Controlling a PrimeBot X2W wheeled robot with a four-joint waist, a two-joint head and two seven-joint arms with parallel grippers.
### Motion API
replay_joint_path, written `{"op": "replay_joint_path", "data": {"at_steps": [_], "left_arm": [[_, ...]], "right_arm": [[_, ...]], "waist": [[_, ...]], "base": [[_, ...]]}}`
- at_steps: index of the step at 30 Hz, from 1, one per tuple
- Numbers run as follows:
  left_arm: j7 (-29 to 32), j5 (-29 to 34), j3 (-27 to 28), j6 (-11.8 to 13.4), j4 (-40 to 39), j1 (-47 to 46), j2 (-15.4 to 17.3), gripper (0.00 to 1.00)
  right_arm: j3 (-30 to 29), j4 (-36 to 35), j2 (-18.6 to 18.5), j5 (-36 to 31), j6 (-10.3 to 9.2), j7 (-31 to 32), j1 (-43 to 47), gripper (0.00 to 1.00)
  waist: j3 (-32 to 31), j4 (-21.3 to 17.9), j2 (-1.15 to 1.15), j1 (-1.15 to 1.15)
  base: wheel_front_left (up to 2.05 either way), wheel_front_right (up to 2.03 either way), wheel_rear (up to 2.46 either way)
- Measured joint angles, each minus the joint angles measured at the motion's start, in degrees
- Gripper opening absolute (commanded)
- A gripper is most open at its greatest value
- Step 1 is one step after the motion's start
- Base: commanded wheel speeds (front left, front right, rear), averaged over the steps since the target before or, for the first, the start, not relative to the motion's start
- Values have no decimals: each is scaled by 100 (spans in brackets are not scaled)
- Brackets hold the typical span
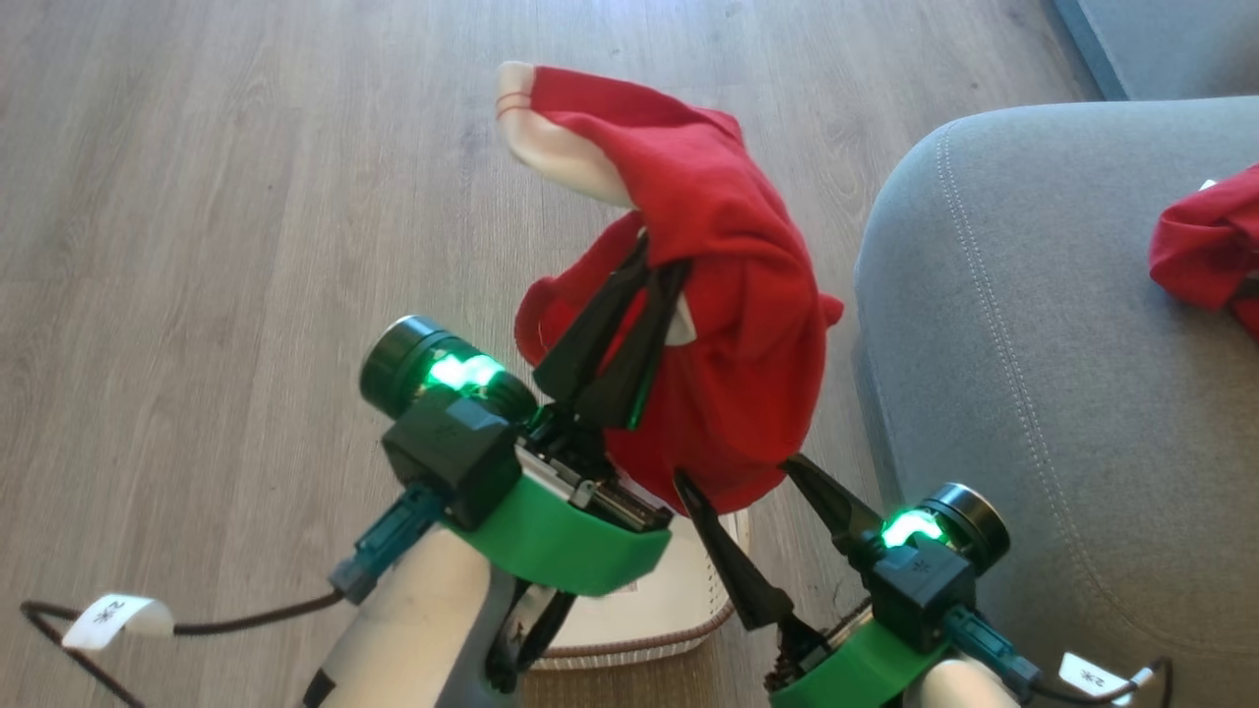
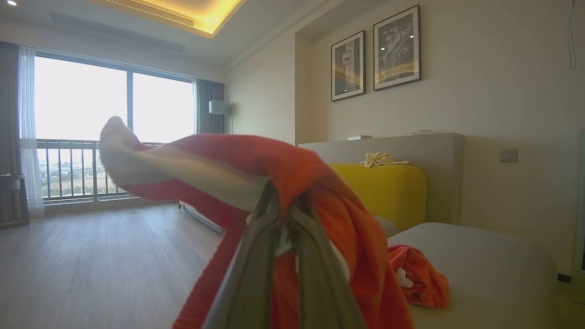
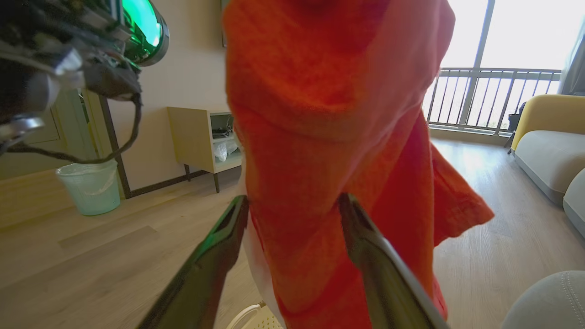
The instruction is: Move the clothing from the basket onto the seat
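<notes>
At the left of the head view, the left gripper is seen with its jaws pinched fully together on a fold of the clothing. The garment is held in the air above the basket and clear of it. The carry step is judged to be in hand, since the garment is out of the basket but not yet over the seat.

The garment's long axis runs from its white-banded end, pointed up the view and away from the robot, down to a red hem hung low over the basket. The cloth is draped over the dark fingers at about its middle.

Further right, the right gripper is held with its jaws wide apart and nothing gripped. In the right wrist view the hanging hem is seen between its two fingers.

At the right, the seat is found just beside the basket, with another red garment already laid on it. A closing of the right gripper on the hanging hem is called for next, before the pinch is released.
</notes>
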Motion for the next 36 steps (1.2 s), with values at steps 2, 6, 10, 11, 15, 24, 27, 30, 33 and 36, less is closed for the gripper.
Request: {"op": "replay_joint_path", "data": {"at_steps": [2, 6, 10, 11, 15, 24, 27, 30, 33, 36], "left_arm": [[0, -3, -89, 2, -13, -47, 3, 0], [0, -52, -269, 1, -42, -64, 4, 0], [0, -52, -371, 2, -47, -64, 5, 0], [0, -51, -399, 3, -47, -64, 7, 0], [0, -58, -476, 3, -74, -62, 8, 0], [0, -94, -630, 2, -88, -53, 11, 0], [0, -94, -631, 2, -89, -52, 12, 0], [0, -93, -630, 2, -87, -52, 12, 0], [0, -93, -612, 2, -51, -52, 12, 0], [0, -92, -587, 1, 7, -51, 12, 0]], "right_arm": [[-1, 49, 54, -43, 0, 0, -39, 100], [-83, 176, 152, -104, 0, 0, -126, 100], [-302, 257, 214, -140, 0, 0, -132, 100], [-339, 280, 234, -140, 0, 0, -134, 100], [-408, 354, 294, -140, 0, 0, -163, 100], [-524, 450, 302, -141, 0, 0, -279, 100], [-541, 478, 309, -138, 0, 0, -286, 35], [-623, 494, 314, -40, 0, 0, -319, 0], [-676, 521, 314, 33, 0, 0, -343, 0], [-701, 531, 314, 79, 0, 0, -343, 0]], "waist": [[0, 18, 0, 0], [-15, 50, 0, 0], [-40, 74, 0, 0], [-45, 80, 0, 0], [-63, 109, 0, 0], [-85, 186, 0, 0], [-87, 201, 0, 0], [-75, 210, 0, 0], [-52, 214, 0, 0], [-29, 212, 0, 0]], "base": [[0, 0, 0], [0, 0, 0], [0, 0, 0], [0, 0, 0], [0, 0, 0], [0, 0, 0], [0, 0, 0], [0, 0, 0], [0, 0, 0], [0, 0, 0]]}}
